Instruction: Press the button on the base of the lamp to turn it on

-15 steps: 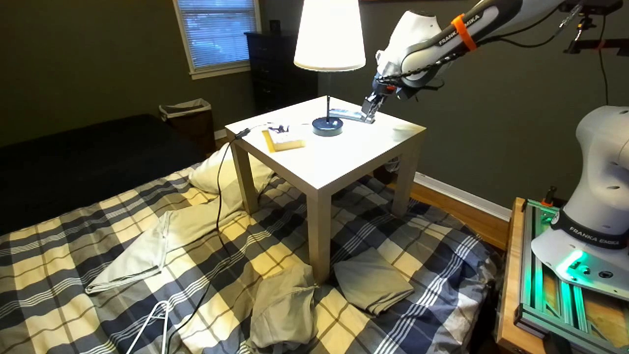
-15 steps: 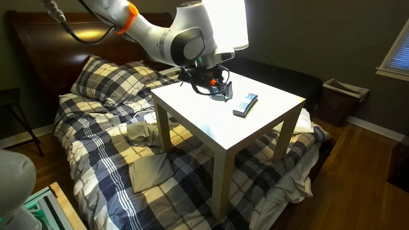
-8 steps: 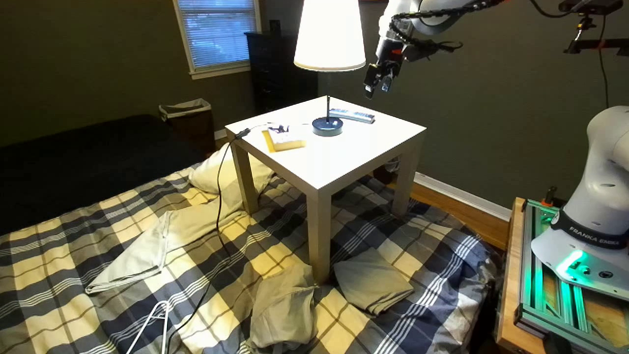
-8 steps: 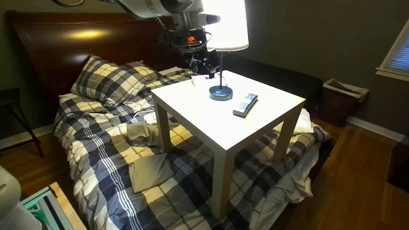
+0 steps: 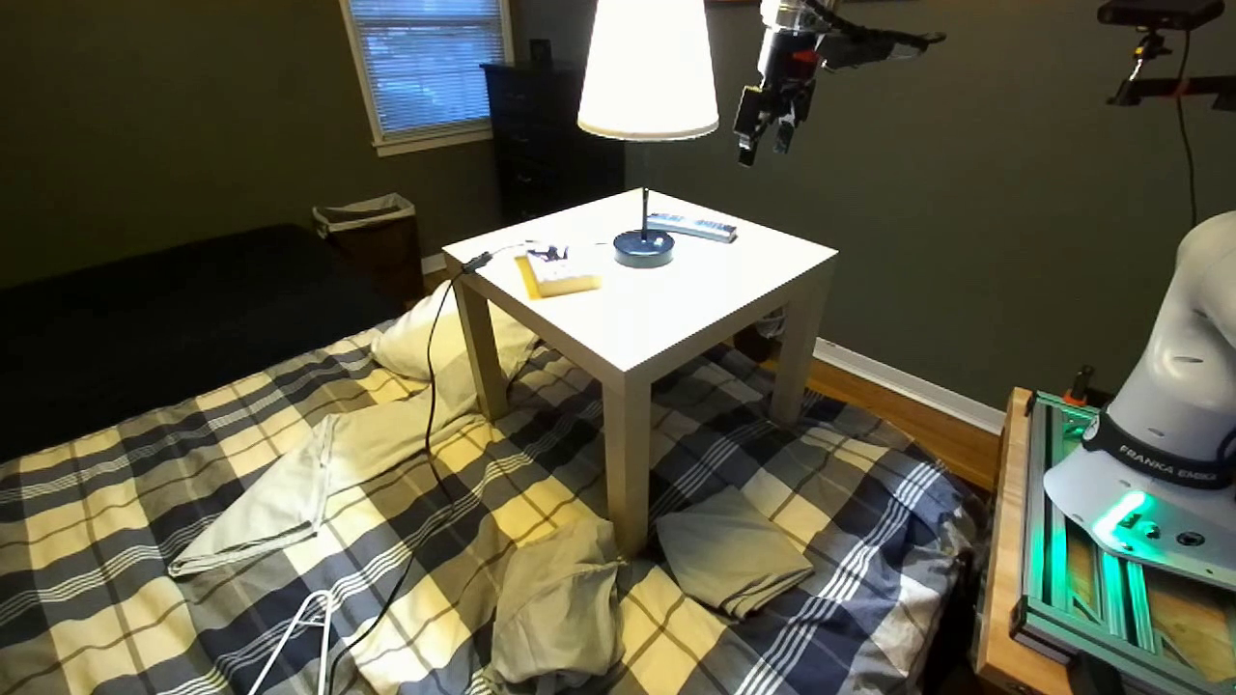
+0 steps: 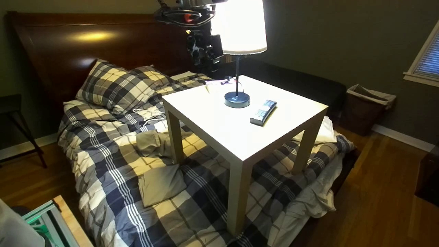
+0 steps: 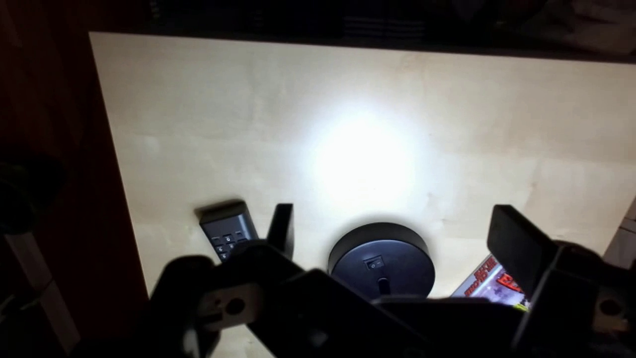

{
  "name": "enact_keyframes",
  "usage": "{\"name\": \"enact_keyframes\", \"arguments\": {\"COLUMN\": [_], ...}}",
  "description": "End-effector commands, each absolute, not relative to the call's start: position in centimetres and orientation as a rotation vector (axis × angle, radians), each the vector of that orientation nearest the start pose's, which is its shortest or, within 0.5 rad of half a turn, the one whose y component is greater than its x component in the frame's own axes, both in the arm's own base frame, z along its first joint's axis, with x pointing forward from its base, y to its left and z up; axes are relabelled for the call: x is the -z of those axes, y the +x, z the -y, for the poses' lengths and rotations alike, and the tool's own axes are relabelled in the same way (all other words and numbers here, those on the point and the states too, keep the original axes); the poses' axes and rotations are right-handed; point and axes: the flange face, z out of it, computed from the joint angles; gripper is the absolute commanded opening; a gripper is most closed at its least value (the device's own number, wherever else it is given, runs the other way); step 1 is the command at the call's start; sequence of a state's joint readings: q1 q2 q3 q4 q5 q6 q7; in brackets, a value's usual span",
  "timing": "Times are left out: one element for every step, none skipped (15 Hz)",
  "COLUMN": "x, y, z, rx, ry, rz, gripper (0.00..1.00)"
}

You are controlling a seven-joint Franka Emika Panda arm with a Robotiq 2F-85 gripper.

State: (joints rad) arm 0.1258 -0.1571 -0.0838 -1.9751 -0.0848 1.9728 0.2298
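We see the lamp [image 5: 648, 72] upright at about the middle of the table [image 5: 676, 319], its long axis vertical: the stem [image 6: 237, 73] rises straight from the flat, round, dark base [image 7: 402, 271], and the cream-white shade [image 6: 245, 27] tapers upward. It is lit, and its glare washes out the top of the table in both exterior views. In the wrist view we find the button [image 7: 373, 263], a small rocker, on the upper face of the base near the foot of the stem; which end of it is down, we cannot tell.

The gripper [image 7: 393, 214] hangs higher than the table, apart from the lamp, its fingers [image 7: 516, 238] spread wide. In the wrist view its body covers most of the stem, and its fingers hide parts of the remote control [image 6: 263, 112] and the book-like item [image 7: 497, 286], which lie on opposite sides of the table's middle. Both exterior views cut off the top of the shade, and a dark patch [image 5: 550, 254] on the book-like item is too small for us to make out.

Well apart from the table stands a hamper [image 6: 358, 118] with a pale liner [image 6: 369, 98] over its rim; we cannot see what it holds.
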Motion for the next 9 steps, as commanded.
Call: {"name": "enact_keyframes", "arguments": {"x": [-57.03, -57.34, -56.58, -56.89, -56.91, -56.83, -56.77, -56.73, -56.72], "y": [52.36, 52.51, 52.77, 52.78, 52.80, 52.83, 52.86, 52.87, 52.87], "z": [-1.21, -1.26, -1.40, -1.31, -1.28, -1.32, -1.41, -1.46, -1.48], "rx": [0.251, 0.280, 0.275, 0.283, 0.284, 0.282, 0.280, 0.279, 0.279], "ry": [-3.075, -3.027, -3.085, -3.077, -3.079, -3.080, -3.081, -3.081, -3.081], "rz": [-0.248, -0.234, -0.257, -0.255, -0.257, -0.256, -0.254, -0.253, -0.252], "gripper": [1.00, 1.00, 1.00, 1.00, 1.00, 1.00, 1.00, 1.00, 1.00]}}
